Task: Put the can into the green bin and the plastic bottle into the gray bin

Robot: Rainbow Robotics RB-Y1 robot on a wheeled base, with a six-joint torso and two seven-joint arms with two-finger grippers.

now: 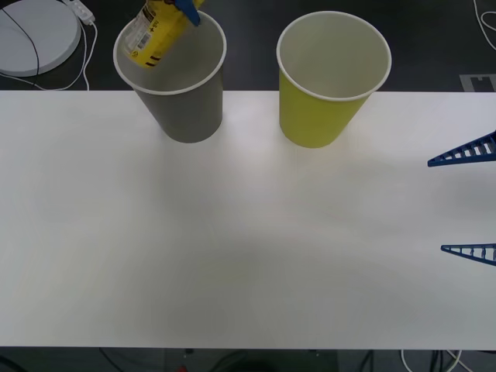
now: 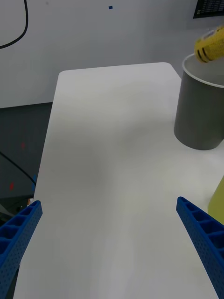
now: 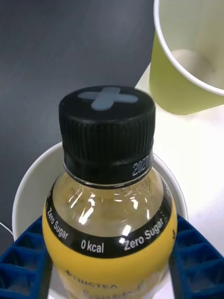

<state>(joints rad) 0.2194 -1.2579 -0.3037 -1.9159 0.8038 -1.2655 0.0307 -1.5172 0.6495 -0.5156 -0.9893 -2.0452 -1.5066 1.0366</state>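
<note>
A: Where's the small yellow plastic bottle with the black ribbed cap (image 3: 108, 187)?

B: Clamped between the blue ribbed fingers of the left gripper (image 3: 109, 261), tilted, right above the mouth of the tall gray paper cup with the white rolled rim (image 1: 186, 97). In the front view its bottom end hangs over the left part of that rim, at the far left of the table.

A: And the other cup?

B: The lime-green tapered paper cup (image 1: 325, 116) stands just right of the gray one, near the far edge too. A narrow gap separates them; they don't touch.

A: What about the right side?

B: The right gripper (image 1: 469, 201) hovers at the table's right edge, fingers spread wide, gripping nothing. It sits well apart from both cups.

A: Room to move?

B: The white table (image 1: 232, 256) is bare across its whole middle and near half. Beyond the far edge lie dark floor, a round white disc (image 1: 35, 35) and a white cable (image 1: 81, 46).
</note>
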